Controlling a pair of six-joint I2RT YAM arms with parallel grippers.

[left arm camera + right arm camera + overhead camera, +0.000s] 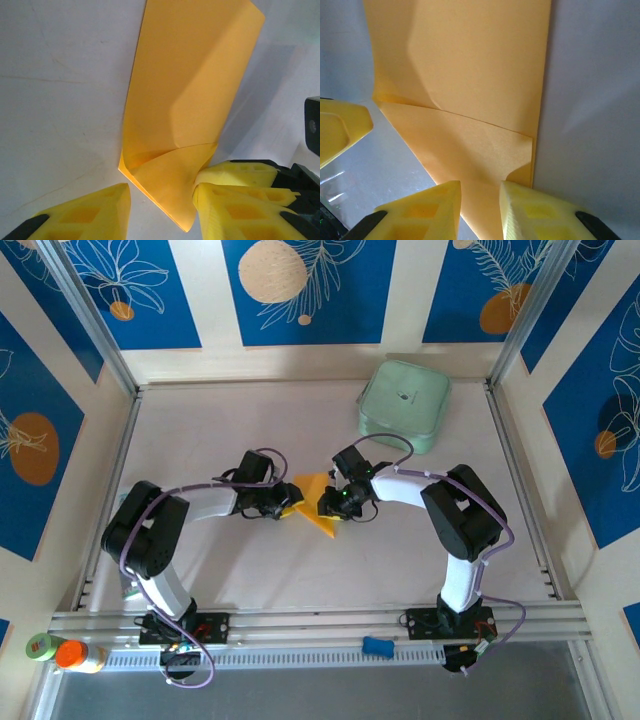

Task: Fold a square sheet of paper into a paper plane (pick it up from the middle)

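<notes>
Roughly diagonal, the folded paper [313, 493] tapers toward the near-right.

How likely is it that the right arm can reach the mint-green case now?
Probably yes: the mint-green case sits on its side, bare table between, though its end effector is at the orange paper.

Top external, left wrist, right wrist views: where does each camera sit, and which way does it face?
Top external: above and behind the robot, facing down on the table; shows left arm, right arm, left pincer and right pincer meeting at the orange-yellow paper.
Left wrist: on that wrist, facing along its yellow fingers to the paper.
Right wrist: on that wrist, facing along its yellow fingers to the paper.
Shared: all three show the folded paper.
</notes>
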